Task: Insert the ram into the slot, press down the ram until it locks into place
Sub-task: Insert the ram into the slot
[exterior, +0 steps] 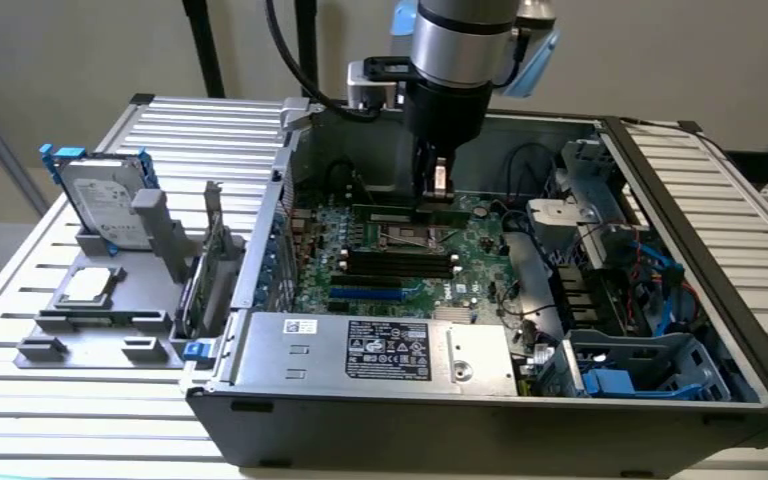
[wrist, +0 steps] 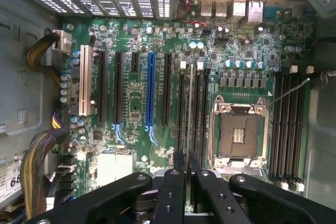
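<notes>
My gripper (exterior: 434, 196) reaches down into the open computer case, shut on the ram (exterior: 402, 213), a thin green stick held level above the motherboard (exterior: 484, 240). In the wrist view the two black fingers (wrist: 176, 182) pinch the ram (wrist: 190, 103), which shows edge-on as a pale line. It runs along the group of long black slots (wrist: 200, 108) beside the empty processor socket (wrist: 239, 135). I cannot tell whether it touches a slot. In the exterior view these slots (exterior: 398, 263) lie nearer the camera than the ram. Another group of slots (wrist: 287, 124) sits past the processor socket.
A blue socket (wrist: 151, 93) and other black expansion sockets lie beside the slots. Cable bundles (wrist: 39, 156) hang at the case edge. The power supply (exterior: 371, 350) and a blue drive cage (exterior: 638, 375) crowd the case. Outside it, a hard drive (exterior: 104, 205) stands on a grey fixture.
</notes>
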Robot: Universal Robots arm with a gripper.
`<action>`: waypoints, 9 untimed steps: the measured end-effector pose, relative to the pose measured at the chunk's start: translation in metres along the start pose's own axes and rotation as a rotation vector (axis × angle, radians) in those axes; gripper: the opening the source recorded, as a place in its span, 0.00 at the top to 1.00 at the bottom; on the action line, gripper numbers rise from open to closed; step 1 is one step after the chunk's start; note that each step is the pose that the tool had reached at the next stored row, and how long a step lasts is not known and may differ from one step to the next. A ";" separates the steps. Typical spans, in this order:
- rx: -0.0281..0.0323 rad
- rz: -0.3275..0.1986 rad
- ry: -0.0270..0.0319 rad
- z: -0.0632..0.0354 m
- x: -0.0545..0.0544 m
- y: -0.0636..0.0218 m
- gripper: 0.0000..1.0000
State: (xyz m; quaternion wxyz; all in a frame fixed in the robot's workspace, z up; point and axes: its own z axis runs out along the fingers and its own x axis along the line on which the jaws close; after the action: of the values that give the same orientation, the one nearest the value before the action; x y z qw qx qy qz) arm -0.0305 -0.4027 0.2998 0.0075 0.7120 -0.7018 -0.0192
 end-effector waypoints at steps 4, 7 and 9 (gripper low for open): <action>0.0000 0.003 0.0000 0.0073 0.000 -0.0003 0.87; 0.0000 0.003 -0.0001 0.0128 0.001 -0.0005 0.87; 0.0001 0.003 -0.0001 0.0164 0.001 -0.0006 0.87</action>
State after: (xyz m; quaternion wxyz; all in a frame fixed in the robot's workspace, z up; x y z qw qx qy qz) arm -0.0305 -0.4038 0.2834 0.0075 0.7110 -0.7029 -0.0192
